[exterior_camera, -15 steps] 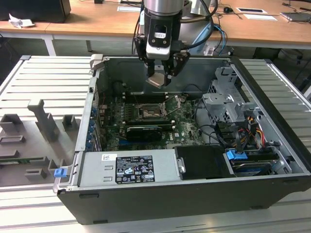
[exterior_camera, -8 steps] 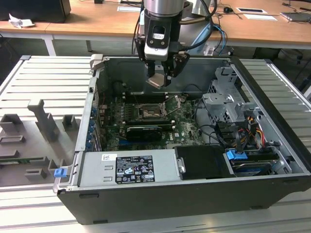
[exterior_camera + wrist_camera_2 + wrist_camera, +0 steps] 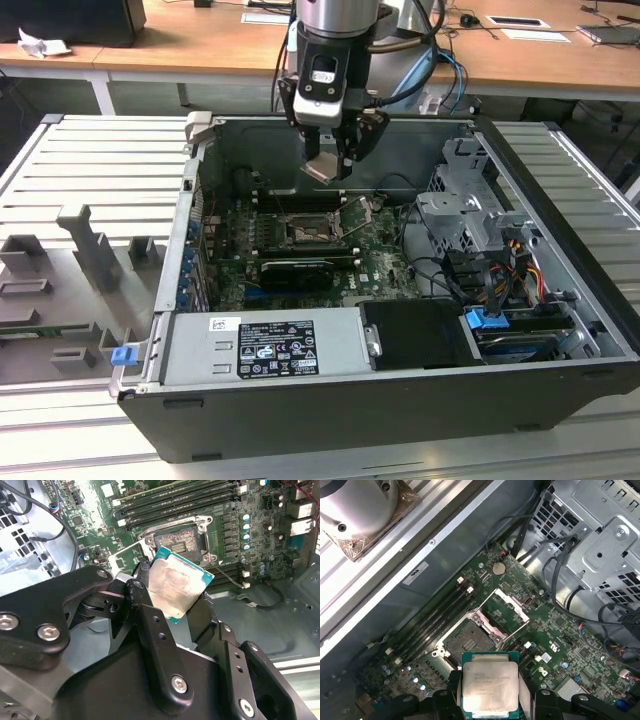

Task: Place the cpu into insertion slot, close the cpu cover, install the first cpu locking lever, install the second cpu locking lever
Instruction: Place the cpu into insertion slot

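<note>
while the hand [image 3: 331, 162] hangs inside the open computer case [image 3: 300, 405], clamped on two opposite edges of the cpu [image 3: 175, 587], the square chip sits tilted, silvery top facing both wrist cameras, above the bare socket [image 3: 463, 637] whose cpu cover [image 3: 514, 605] stands raised open.

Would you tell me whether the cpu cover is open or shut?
Open: the cpu cover stands swung back beside the empty insertion slot.

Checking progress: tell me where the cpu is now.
In the exterior view, the tool holds the cpu above the empty socket, near the middle of the case.
</note>
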Tool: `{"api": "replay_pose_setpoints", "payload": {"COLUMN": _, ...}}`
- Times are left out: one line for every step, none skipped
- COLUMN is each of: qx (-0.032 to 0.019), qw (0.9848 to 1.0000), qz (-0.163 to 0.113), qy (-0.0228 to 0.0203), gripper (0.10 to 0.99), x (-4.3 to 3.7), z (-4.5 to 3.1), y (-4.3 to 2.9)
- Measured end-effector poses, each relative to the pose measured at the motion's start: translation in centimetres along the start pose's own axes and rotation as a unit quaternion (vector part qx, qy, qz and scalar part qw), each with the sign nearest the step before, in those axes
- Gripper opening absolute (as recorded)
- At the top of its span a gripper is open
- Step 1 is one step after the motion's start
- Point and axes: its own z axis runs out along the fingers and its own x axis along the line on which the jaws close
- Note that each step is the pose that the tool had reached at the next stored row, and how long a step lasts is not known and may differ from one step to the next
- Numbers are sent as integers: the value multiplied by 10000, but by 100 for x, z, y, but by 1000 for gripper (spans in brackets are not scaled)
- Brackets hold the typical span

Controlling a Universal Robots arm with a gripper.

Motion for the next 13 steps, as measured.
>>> {"api": "replay_pose_setpoints", "payload": {"qx": 0, "qw": 10000, "qz": 21, "qy": -2, "gripper": 541, "x": 0, "z": 2, "y": 0}}
{"api": "replay_pose_setpoints", "payload": {"qx": 0, "qw": 10000, "qz": 41, "qy": -3, "gripper": 541, "x": 0, "z": 4, "y": 0}}
{"api": "replay_pose_setpoints", "payload": {"qx": 0, "qw": 10000, "qz": 63, "qy": -5, "gripper": 541, "x": 0, "z": 7, "y": -1}}
{"api": "replay_pose_setpoints", "payload": {"qx": -1, "qw": 10000, "qz": 79, "qy": -7, "gripper": 541, "x": 0, "z": 8, "y": -1}}
{"api": "replay_pose_setpoints", "payload": {"qx": -2, "qw": 9999, "qz": 107, "qy": -9, "gripper": 541, "x": 0, "z": 11, "y": -1}}
{"api": "replay_pose_setpoints", "payload": {"qx": -2, "qw": 9999, "qz": 139, "qy": -12, "gripper": 541, "x": 0, "z": 15, "y": -1}}
{"api": "replay_pose_setpoints", "payload": {"qx": -3, "qw": 9999, "qz": 172, "qy": -14, "gripper": 541, "x": 0, "z": 18, "y": -1}}
{"api": "replay_pose_setpoints", "payload": {"qx": -3, "qw": 9998, "qz": 191, "qy": -16, "gripper": 541, "x": 0, "z": 20, "y": -2}}
{"api": "replay_pose_setpoints", "payload": {"qx": -4, "qw": 9998, "qz": 211, "qy": -18, "gripper": 541, "x": 0, "z": 23, "y": -2}}
{"api": "replay_pose_setpoints", "payload": {"qx": -4, "qw": 9997, "qz": 229, "qy": -19, "gripper": 541, "x": -1, "z": 24, "y": -2}}
{"api": "replay_pose_setpoints", "payload": {"qx": -4, "qw": 9997, "qz": 244, "qy": -21, "gripper": 541, "x": -1, "z": 26, "y": -2}}
{"api": "replay_pose_setpoints", "payload": {"qx": -5, "qw": 9997, "qz": 263, "qy": -22, "gripper": 541, "x": -1, "z": 28, "y": -2}}
{"api": "replay_pose_setpoints", "payload": {"qx": -5, "qw": 9996, "qz": 279, "qy": -24, "gripper": 541, "x": -1, "z": 29, "y": -2}}
